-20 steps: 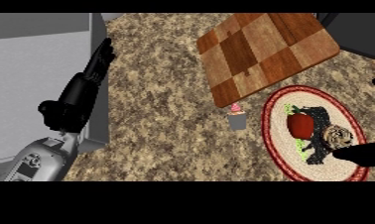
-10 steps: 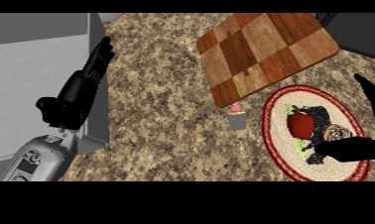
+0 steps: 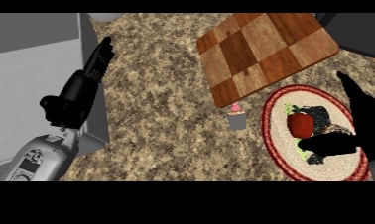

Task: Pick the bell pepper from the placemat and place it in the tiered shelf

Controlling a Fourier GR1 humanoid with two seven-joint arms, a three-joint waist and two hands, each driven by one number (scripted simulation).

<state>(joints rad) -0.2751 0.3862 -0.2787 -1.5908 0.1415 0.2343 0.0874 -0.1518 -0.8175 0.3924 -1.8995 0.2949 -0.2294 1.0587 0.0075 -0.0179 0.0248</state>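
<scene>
The left hand [image 3: 82, 86] sat at the left side of the view, well away from the right one, fingers straight and pointing toward the far edge, thumb jutting out to the left. Behind it the grey left forearm [image 3: 36, 161] ran down to the near left corner. Over on the right, the right hand [image 3: 350, 129] came in from the right edge and stood spread wide: the thumb [image 3: 330, 143] reached left on the near side, while the fingers [image 3: 350, 89] stretched up toward the far side, leaving a broad gap between them. The right forearm could not be seen.
</scene>
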